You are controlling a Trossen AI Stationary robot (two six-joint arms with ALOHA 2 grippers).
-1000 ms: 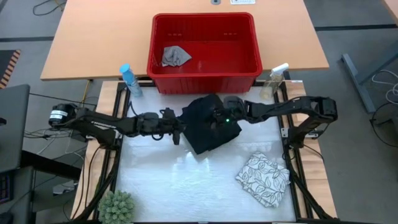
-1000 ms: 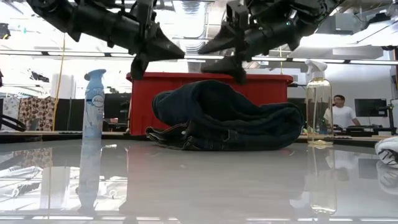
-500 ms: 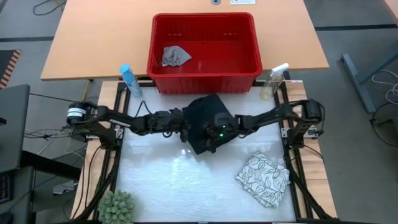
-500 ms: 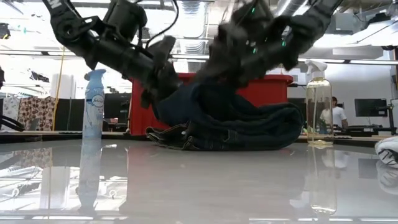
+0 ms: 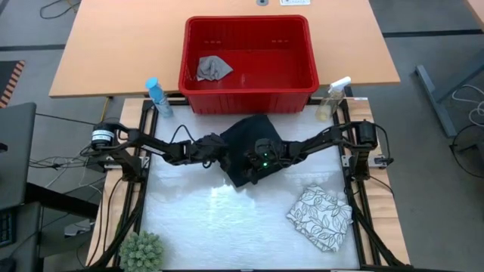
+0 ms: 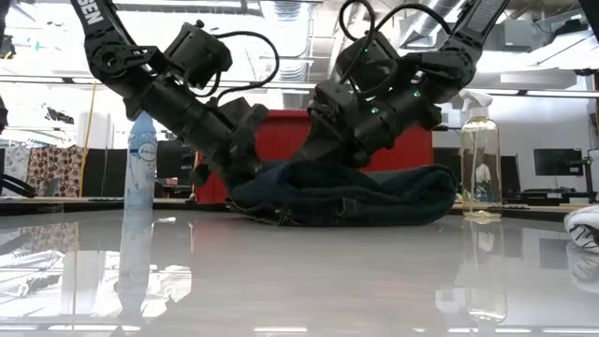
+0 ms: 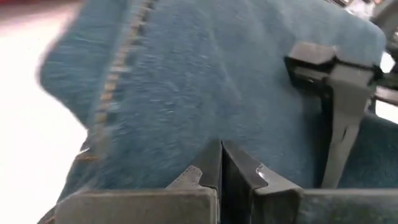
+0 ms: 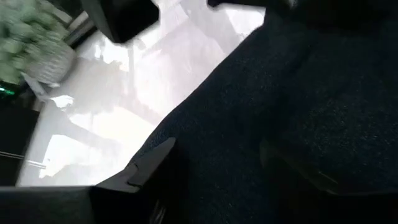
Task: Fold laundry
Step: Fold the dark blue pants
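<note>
Both arms have dropped since a sec ago: they hung above the jeans (image 5: 249, 143) then, now we see both tools pressed down into the denim, and the pile looks flatter in the low view than it did.

Going L to R. Blue spray can (image 5: 157, 97) stands well behind the left tool (image 5: 224, 148), at the counter (image 5: 189, 219) edge. Left tool sits at the jeans' left edge w/ fingers (image 7: 214, 165) closed tight together, nothing between them, tips touching the fabric next to a stitched seam. Jeans lie folded mid-counter, right under both tools, just in front of the red basket (image 5: 248, 91). Small grey cloth (image 5: 212, 68) is inside that basket, well behind the tools. Right tool (image 5: 255, 165) is on top of the jeans, just beside the left one; its fingers (image 8: 152, 163) stand apart, splayed flat on the denim, not clamped on any fold we can see. White leaf-print cloth (image 5: 321, 217) lies folded on the counter, in front of & to the right of the right tool, well apart. Clear spray bottle (image 5: 333, 100) stands behind & right of it, at the counter corner. Potted plant (image 5: 142, 252) sits at the front left corner, far from the left tool.
</note>
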